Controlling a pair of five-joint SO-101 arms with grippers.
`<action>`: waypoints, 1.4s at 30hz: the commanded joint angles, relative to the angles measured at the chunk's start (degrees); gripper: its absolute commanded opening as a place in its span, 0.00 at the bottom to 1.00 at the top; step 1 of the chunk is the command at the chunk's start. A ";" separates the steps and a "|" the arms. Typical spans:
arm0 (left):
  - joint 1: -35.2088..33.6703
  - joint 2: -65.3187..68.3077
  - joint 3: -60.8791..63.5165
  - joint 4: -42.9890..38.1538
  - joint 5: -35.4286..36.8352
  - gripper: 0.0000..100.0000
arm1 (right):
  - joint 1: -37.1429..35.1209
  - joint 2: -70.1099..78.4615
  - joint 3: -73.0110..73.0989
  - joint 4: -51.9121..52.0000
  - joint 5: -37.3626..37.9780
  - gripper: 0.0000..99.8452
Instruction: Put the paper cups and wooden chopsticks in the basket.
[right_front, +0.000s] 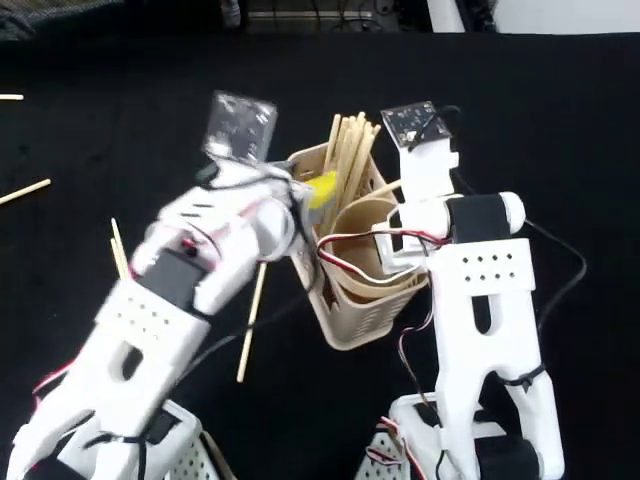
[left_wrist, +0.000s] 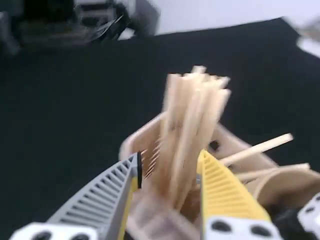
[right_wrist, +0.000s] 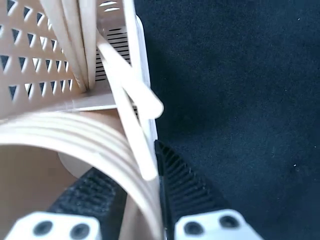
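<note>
You are finishing: nested brown paper cups (right_front: 362, 240), bundled wooden chopsticks (right_front: 348, 160) sitting in beige perforated plastic basket (right_front: 355, 320); left gripper (left_wrist: 169, 160) gaping; right gripper (right_wrist: 127, 162) clamping basket; stray chopsticks (right_front: 250, 322) lying outside.

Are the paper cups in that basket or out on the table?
In. The nested paper cups sit within the basket walls, beside the upright chopsticks.
</note>
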 joint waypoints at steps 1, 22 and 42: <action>-8.13 0.53 -14.02 25.41 -1.05 0.20 | 2.20 1.45 1.63 -0.09 0.62 0.01; -2.59 13.27 22.73 -9.93 -1.58 0.19 | 14.86 1.71 -0.66 2.81 9.85 0.01; -1.63 17.05 22.81 -14.77 -0.62 0.03 | 12.84 1.36 -0.40 2.64 9.93 0.01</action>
